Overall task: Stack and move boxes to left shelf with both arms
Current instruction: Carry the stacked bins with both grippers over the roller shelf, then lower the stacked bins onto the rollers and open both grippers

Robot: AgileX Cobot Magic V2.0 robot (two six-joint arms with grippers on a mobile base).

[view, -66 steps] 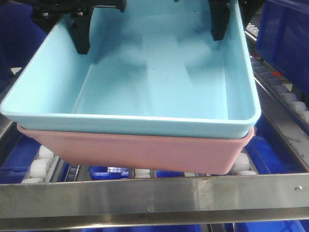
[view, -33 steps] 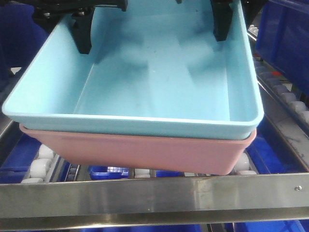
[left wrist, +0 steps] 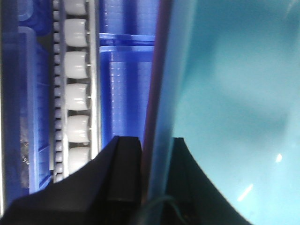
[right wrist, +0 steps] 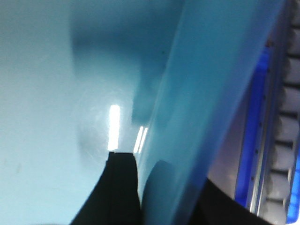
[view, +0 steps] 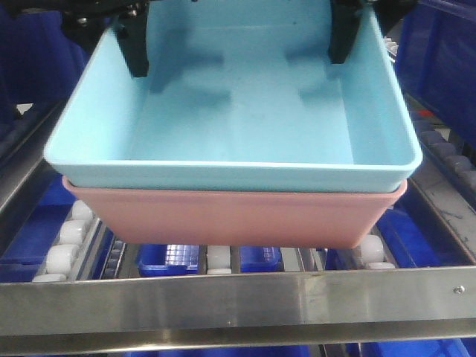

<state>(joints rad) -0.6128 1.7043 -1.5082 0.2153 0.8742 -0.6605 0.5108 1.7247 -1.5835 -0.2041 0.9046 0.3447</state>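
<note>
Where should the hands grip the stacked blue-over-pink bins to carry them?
Pinch the two long side walls near the far end, from above. The light blue bin nests inside the pink bin, so one pinch over the rolled rim seems to catch both walls. The left hand straddles both rims that way; the right hand straddles the opposite wall. The near end offers only smooth faces.

The right gripper clamps the light blue bin wall — white rollers blur at right edge.
</note>
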